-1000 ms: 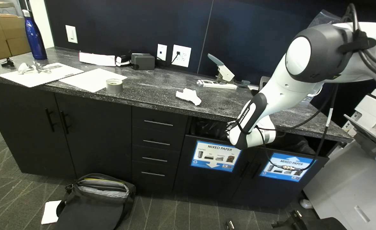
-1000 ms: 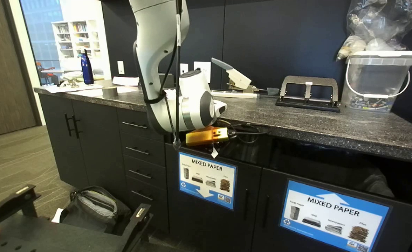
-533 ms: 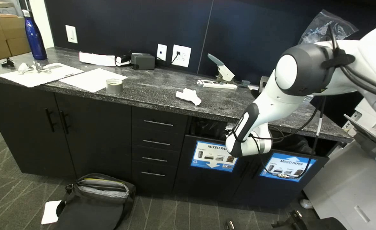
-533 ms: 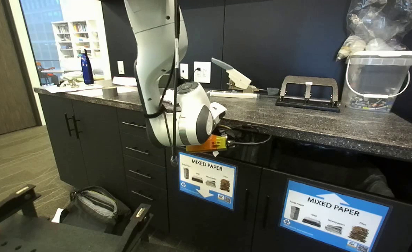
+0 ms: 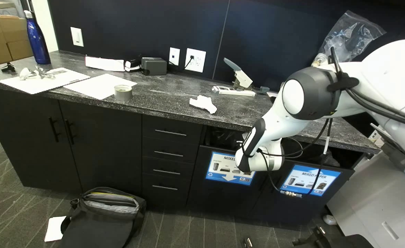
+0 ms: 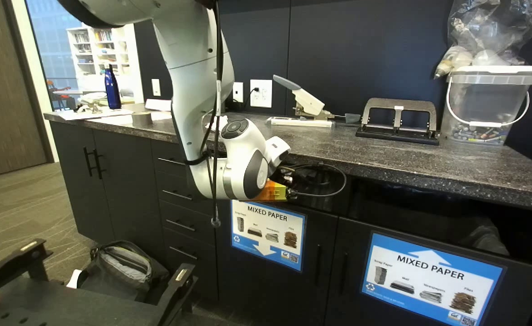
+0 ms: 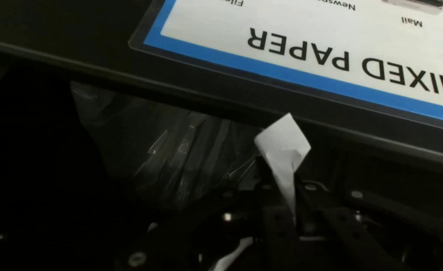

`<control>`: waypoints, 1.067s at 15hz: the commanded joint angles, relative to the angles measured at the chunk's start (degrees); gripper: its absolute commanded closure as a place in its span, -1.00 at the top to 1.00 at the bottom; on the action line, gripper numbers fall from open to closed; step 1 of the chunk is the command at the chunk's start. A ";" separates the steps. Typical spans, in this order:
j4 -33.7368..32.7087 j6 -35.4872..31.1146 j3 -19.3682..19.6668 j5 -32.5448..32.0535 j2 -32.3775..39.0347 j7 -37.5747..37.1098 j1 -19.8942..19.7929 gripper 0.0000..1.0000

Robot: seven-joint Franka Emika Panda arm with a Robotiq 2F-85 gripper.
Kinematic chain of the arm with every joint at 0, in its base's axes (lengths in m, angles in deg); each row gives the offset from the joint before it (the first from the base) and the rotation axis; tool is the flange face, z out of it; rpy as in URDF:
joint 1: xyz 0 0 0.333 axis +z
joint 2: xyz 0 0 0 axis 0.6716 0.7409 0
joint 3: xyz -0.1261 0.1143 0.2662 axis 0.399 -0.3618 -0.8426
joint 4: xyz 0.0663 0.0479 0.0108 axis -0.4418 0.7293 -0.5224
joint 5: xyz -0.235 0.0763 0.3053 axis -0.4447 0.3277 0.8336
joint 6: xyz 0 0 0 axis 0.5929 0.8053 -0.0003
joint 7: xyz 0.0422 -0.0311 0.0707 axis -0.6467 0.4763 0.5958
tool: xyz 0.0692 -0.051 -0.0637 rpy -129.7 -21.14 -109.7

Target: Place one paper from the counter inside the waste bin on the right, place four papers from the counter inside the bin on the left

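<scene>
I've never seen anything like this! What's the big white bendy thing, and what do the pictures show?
That's a robot arm: a machine with bending joints and, at its end, a gripper for pinching things. The bright pictures come from two cameras outside the robot. The dark close-up comes from a camera on its wrist; in it, the MIXED PAPER sign looks upside down. On the counter you can see flat white sheets, a crumpled paper wad, a blue bottle and a hole punch. The gripper is shut on a piece of white paper, and a corner of it pokes out.
</scene>
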 commanded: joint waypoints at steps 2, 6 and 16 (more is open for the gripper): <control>-6.95 -1.55 1.83 4.24 4.76 1.27 2.19 -0.82; -10.46 -1.08 4.37 7.21 7.15 2.65 4.49 -0.32; -7.39 8.28 0.64 -0.06 2.00 4.52 2.20 0.89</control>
